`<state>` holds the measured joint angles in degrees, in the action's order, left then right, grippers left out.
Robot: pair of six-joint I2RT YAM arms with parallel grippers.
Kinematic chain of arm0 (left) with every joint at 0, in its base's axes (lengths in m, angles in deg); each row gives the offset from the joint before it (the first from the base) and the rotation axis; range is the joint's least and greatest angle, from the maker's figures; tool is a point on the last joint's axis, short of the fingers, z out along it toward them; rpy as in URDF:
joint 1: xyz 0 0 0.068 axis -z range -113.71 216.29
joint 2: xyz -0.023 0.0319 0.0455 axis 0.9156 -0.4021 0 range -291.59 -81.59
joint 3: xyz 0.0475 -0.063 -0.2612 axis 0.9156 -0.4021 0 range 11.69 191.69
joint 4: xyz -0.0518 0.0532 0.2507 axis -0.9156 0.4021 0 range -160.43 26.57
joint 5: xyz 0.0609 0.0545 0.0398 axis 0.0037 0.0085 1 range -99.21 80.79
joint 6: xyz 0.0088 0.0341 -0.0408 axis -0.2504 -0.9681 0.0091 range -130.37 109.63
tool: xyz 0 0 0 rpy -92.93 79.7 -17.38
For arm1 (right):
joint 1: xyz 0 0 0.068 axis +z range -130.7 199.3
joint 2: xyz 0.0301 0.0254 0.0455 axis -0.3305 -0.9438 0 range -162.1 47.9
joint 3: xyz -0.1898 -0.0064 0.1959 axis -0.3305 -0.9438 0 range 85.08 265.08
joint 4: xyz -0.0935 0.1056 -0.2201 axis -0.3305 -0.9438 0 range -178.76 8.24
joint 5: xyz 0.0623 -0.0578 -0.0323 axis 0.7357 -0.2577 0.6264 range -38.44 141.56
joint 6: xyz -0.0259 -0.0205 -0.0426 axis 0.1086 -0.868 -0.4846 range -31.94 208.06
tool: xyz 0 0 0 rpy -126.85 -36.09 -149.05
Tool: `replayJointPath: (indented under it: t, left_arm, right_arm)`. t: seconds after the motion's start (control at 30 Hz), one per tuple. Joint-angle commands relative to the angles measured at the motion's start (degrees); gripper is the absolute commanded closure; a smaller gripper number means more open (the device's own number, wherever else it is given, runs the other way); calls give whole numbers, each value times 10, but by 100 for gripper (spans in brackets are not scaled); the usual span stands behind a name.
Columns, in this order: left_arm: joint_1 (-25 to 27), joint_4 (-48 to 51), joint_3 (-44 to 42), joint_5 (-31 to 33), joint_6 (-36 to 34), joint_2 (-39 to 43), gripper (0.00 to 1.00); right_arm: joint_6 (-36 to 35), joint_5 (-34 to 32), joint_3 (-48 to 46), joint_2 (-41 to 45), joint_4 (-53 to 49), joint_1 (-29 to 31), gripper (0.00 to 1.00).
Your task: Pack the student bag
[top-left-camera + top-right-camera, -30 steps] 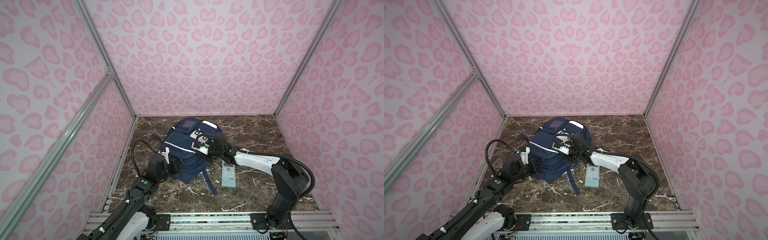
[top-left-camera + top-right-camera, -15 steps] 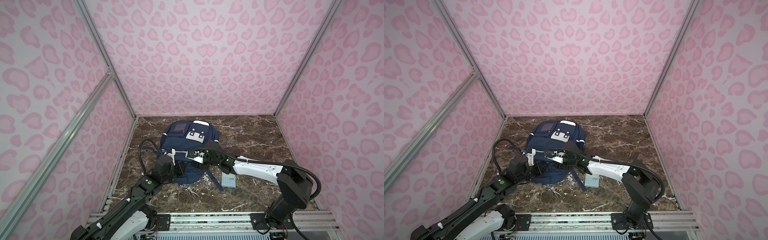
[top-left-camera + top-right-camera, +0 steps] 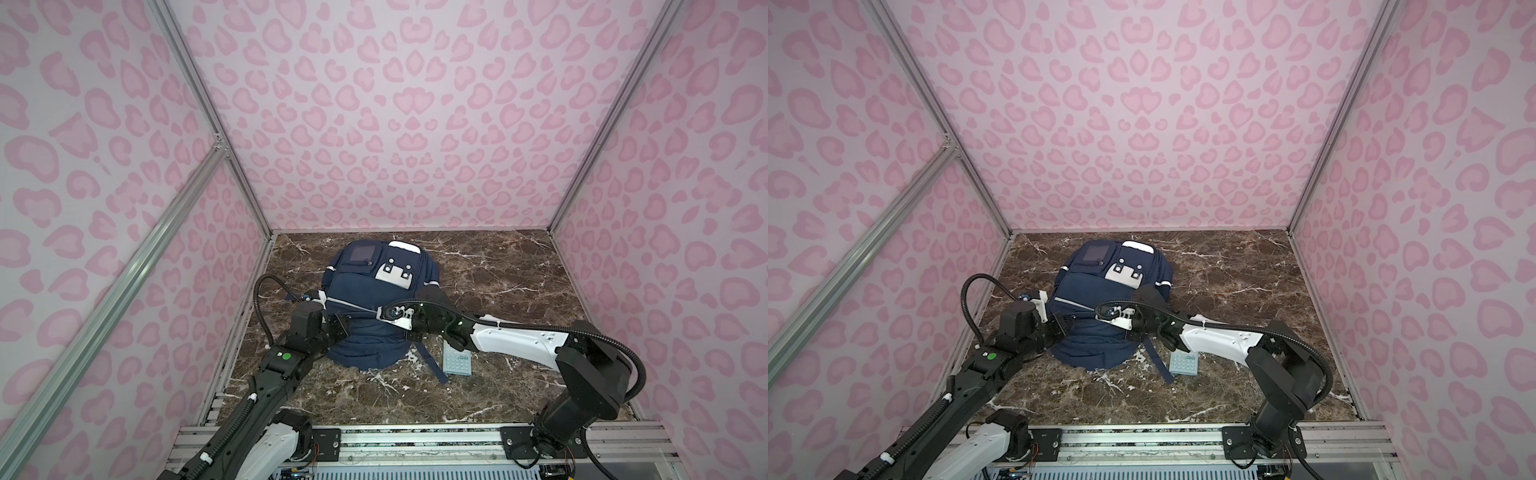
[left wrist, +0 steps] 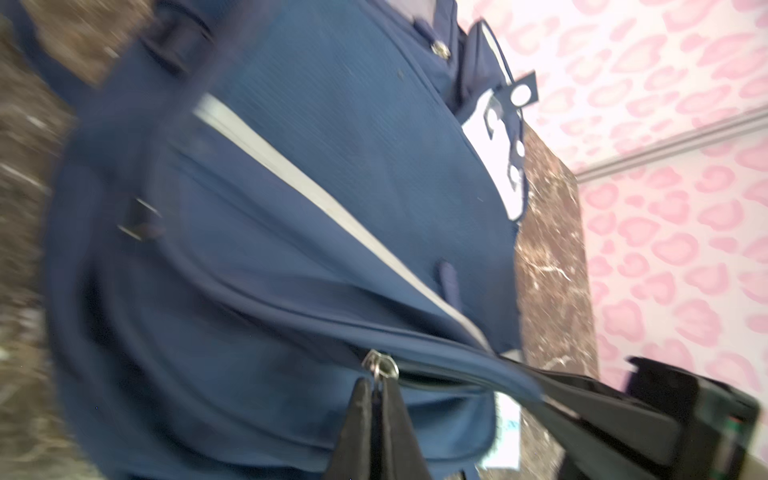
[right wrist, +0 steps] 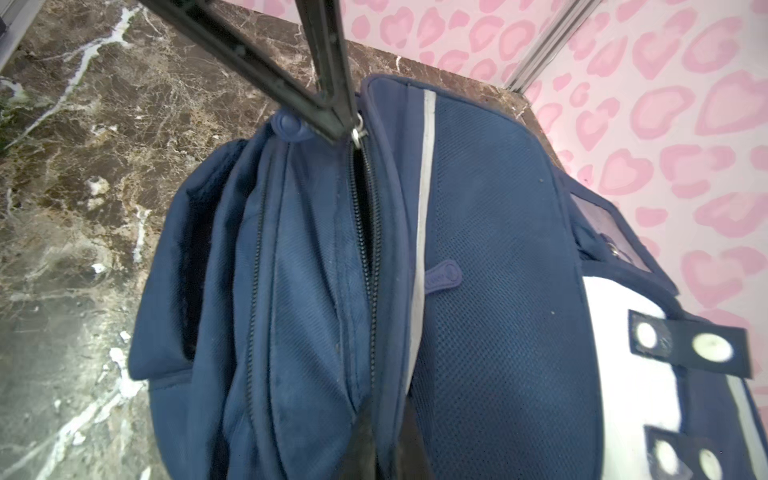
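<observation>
The navy student bag point(image 3: 370, 291) point(image 3: 1096, 286) lies on the marble floor, its white patch towards the back wall. My left gripper point(image 3: 341, 326) point(image 3: 1065, 325) point(image 4: 376, 380) is at the bag's left side, shut on the metal zipper pull point(image 4: 380, 363) point(image 5: 358, 133). My right gripper point(image 3: 409, 330) point(image 3: 1134, 332) point(image 5: 378, 419) reaches in from the right and is shut on the bag's fabric edge beside the zipper point(image 5: 365, 232). The zipper gapes a little between the two grippers. Nothing inside the bag shows.
A light blue-grey calculator point(image 3: 457, 359) point(image 3: 1185, 362) lies on the floor right of the bag, under my right forearm. A dark strap point(image 3: 432, 365) trails from the bag towards the front. Pink patterned walls close in on three sides.
The bag has swung from a tilt to lie square to the back wall. My right gripper left the bag's upper front, moved nearer and shut on the zipper edge. The left grip held.
</observation>
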<state>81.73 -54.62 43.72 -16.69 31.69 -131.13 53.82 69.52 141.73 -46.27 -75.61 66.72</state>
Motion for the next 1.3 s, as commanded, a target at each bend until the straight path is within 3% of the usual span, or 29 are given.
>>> replayJointPath:
  t: [0.0, 0.1, 0.27, 0.3, 0.37, 0.4, 0.53, 0.63, 0.8, 0.9, 1.03, 1.1, 1.2, 1.27]
  left_arm:
    - [-31, 6, -6, 63, -34, -6, 97]
    - [-38, -10, -29, 42, -23, 18, 97]
    - [-19, 1, -55, -20, 10, 67, 97]
    - [-9, 5, -58, -25, 17, 75, 97]
    - [16, 11, -61, -35, 32, 88, 97]
    - [29, 11, -60, -39, 41, 89, 97]
    - [106, -8, -52, -36, 69, 79, 97]
    - [139, -13, -42, -17, 76, 75, 97]
    - [142, -29, -33, -46, 72, 63, 97]
    - [144, -22, -28, -42, 59, 44, 97]
    - [143, -24, -20, -55, 47, 26, 97]
    - [141, -12, -13, -46, 39, 27, 97]
    - [127, 4, -3, -41, 28, 28, 97]
    - [109, 1, -6, -58, 24, 28, 97]
  right_arm:
    - [-17, 8, -6, 4, -52, -32, 100]
    - [-20, 1, 2, 0, -59, -58, 100]
    - [14, -65, 17, -14, -28, -91, 100]
    - [17, -65, 19, -11, -29, -94, 96]
    - [38, -76, 31, -2, -41, -94, 72]
    - [46, -70, 36, 6, -53, -90, 66]
    - [52, -46, 24, 62, -65, -41, 46]
    - [40, -52, 11, 81, -49, 10, 41]
    - [-5, -58, 20, 40, -23, 73, 45]
    - [7, -89, 49, 1, -24, 93, 49]
    - [4, -118, 60, -31, -26, 106, 58]
    - [3, -122, 51, -39, -12, 105, 64]
    - [-4, -132, 47, -49, -16, 104, 83]
    - [-13, -142, 46, -54, -19, 105, 90]
